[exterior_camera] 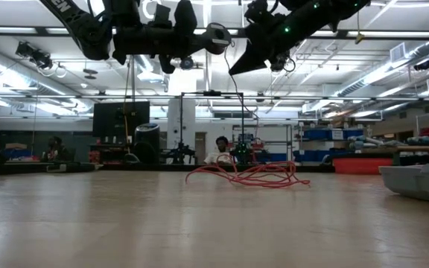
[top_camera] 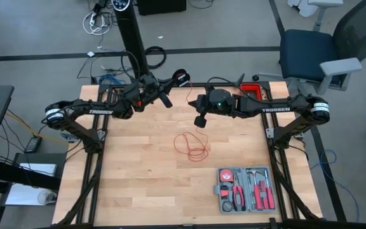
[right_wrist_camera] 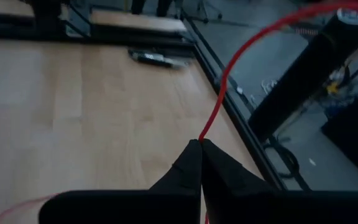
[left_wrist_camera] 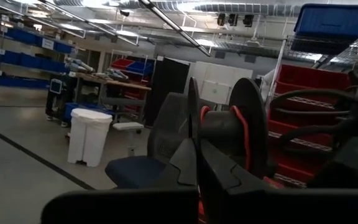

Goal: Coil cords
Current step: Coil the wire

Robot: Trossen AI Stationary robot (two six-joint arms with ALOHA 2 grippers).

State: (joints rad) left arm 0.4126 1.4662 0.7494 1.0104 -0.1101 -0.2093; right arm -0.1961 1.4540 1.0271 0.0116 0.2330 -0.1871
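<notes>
The thin red cord's loose loops point(top_camera: 192, 147) lie in a heap on the wooden table's middle point(exterior_camera: 248, 175). My right gripper point(top_camera: 200, 121) hangs above the heap, tipped down, shut on a strand of it point(right_wrist_camera: 216, 106). That strand arcs away toward my left arm. At the table's far side my left gripper point(top_camera: 161, 97) is raised and shut. A black spool point(left_wrist_camera: 229, 130) wound with red cord sits at its fingertips. My left gripper meets the spool at the lower rim of its near flange point(left_wrist_camera: 192, 134), which rises edge-on from the shut fingertips. The fingers hide the exact place of contact. The spool is lifted clear of the table. My right gripper pinches a single strand of the red cord point(right_wrist_camera: 204, 134) between its two fingertips. The fingers slant down toward the table. From them the strand curves slack up toward my left arm.
A grey open tool case point(top_camera: 244, 189) with red-handled tools lies at the table's near right and shows at the right edge point(exterior_camera: 423, 182) of the low view. A blue chair point(top_camera: 310, 51) stands beyond the far right corner. Bare wood point(top_camera: 132, 184) lies on the table's left.
</notes>
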